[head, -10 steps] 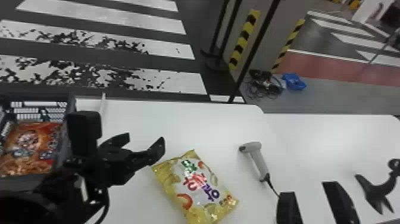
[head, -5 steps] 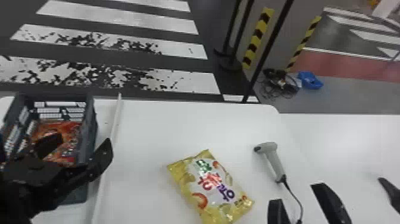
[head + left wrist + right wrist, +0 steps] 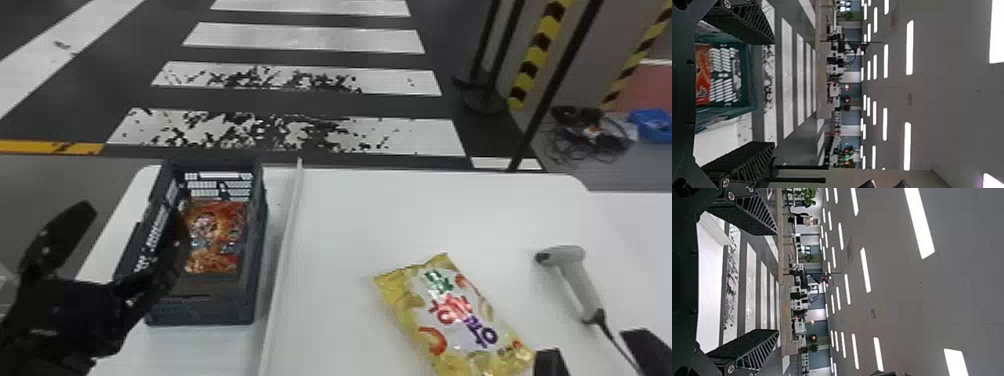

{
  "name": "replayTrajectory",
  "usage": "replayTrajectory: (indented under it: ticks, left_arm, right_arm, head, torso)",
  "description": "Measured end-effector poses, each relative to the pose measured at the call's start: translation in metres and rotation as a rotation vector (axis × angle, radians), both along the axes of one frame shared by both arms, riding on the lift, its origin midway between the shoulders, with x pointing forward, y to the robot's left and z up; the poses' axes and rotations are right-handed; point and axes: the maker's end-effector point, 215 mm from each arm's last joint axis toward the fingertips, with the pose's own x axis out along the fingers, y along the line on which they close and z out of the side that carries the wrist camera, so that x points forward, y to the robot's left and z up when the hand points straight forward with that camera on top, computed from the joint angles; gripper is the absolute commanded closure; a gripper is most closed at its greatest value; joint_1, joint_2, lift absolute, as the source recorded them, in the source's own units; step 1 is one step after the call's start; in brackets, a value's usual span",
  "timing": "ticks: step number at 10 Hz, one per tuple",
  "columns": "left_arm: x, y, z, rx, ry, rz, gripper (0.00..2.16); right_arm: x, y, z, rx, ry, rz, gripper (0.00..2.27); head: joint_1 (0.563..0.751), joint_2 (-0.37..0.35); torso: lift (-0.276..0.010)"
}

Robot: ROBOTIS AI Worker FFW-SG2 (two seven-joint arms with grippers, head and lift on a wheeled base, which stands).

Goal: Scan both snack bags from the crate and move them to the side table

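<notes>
- At far left, left hand (image 3: 134, 212): open, fingers wide apart and empty. One finger overlaps the crate's left wall in the head view; it's higher than the crate, not in it. Left wrist view has the crate and part of the red bag between the fingers.
- Crate (image 3: 200, 314): dark blue-grey, slotted walls, upright on the left part of the worktop.
- Red snack bag (image 3: 216, 237): orange-red, inside the crate, printed face up.
- White strip (image 3: 284, 245): just beside the crate on its right, running near to far.
- Crosswalk stripes (image 3: 307, 37): on the dark floor beyond the worktop, paint worn in places.
- Worktop (image 3: 335, 220): white, rounded far corners.
- Yellow snack bag (image 3: 455, 310): flat on the worktop, set at a slant, coloured lettering up. Between strip and scanner.
- Striped post (image 3: 535, 55): yellow and black, beyond the worktop.
- Scanner (image 3: 580, 285): grey, handheld, lying on the worktop right of the yellow bag. Head points left, dark cable off the handle end.
- Right hand (image 3: 590, 345): near edge, by the yellow bag's near end and the cable. Open, fingers apart, empty.
- Blue item (image 3: 650, 125): on the floor at far right, beside a cable tangle (image 3: 587, 135).
</notes>
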Motion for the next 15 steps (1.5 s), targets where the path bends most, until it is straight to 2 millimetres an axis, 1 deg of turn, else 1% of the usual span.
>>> replayTrajectory:
  ticks: [1,2,3,4,5,6,7,8,9,10,11,12,15]
  left_arm:
    - [-0.011,0.016,0.014,0.002,-0.078,0.029,0.15]
    - [-0.018,0.027,0.015,0.008,-0.094,0.043,0.15]
    - [-0.022,0.037,0.011,0.004,-0.082,0.051,0.15]
    - [-0.024,0.045,0.005,-0.005,-0.067,0.054,0.15]
    - [-0.025,0.049,0.001,-0.011,-0.057,0.058,0.15]
    - [-0.025,0.050,-0.002,-0.015,-0.052,0.059,0.15]
    - [-0.024,0.050,-0.003,-0.020,-0.048,0.058,0.15]
    - [-0.022,0.050,-0.006,-0.025,-0.044,0.054,0.15]
    - [-0.021,0.049,-0.008,-0.030,-0.039,0.046,0.15]
    - [-0.019,0.049,-0.010,-0.035,-0.035,0.040,0.15]
    - [-0.016,0.048,-0.011,-0.041,-0.032,0.037,0.14]
    - [-0.014,0.047,-0.012,-0.051,-0.028,0.028,0.14]
    - [-0.011,0.045,-0.019,-0.066,-0.012,0.016,0.14]
  right_arm:
    - [0.005,0.003,-0.011,-0.006,0.029,0.003,0.11]
    - [0.011,0.006,-0.027,-0.024,0.070,0.010,0.12]
    - [0.014,0.014,-0.047,-0.077,0.113,0.015,0.12]
    - [0.016,0.027,-0.071,-0.160,0.163,0.035,0.12]
    - [0.018,0.039,-0.097,-0.234,0.228,0.065,0.12]
    - [0.018,0.055,-0.124,-0.314,0.300,0.105,0.12]
    - [0.015,0.069,-0.141,-0.374,0.354,0.135,0.12]
    - [0.010,0.076,-0.151,-0.420,0.394,0.120,0.11]
    - [0.002,0.081,-0.163,-0.502,0.426,0.071,0.11]
    - [-0.007,0.081,-0.180,-0.597,0.460,0.022,0.11]
    - [-0.012,0.074,-0.193,-0.700,0.483,-0.042,0.11]
    - [-0.016,0.072,-0.203,-0.776,0.498,-0.070,0.11]
    - [-0.013,0.060,-0.232,-0.917,0.592,-0.131,0.11]
  head:
    - [0.695,0.070]
    - [0.695,0.088]
    - [0.695,0.119]
    - [0.695,0.164]
    - [0.695,0.198]
    - [0.695,0.214]
    - [0.695,0.246]
    - [0.695,0.266]
    - [0.695,0.277]
    - [0.695,0.283]
    - [0.695,0.276]
    - [0.695,0.266]
    - [0.695,0.241]
  torso:
    - [-0.095]
    - [-0.095]
    - [-0.095]
    - [-0.095]
    - [-0.095]
    - [-0.095]
    - [-0.095]
    - [-0.095]
    - [-0.095]
    - [-0.095]
    - [-0.095]
    - [-0.095]
    - [-0.095]
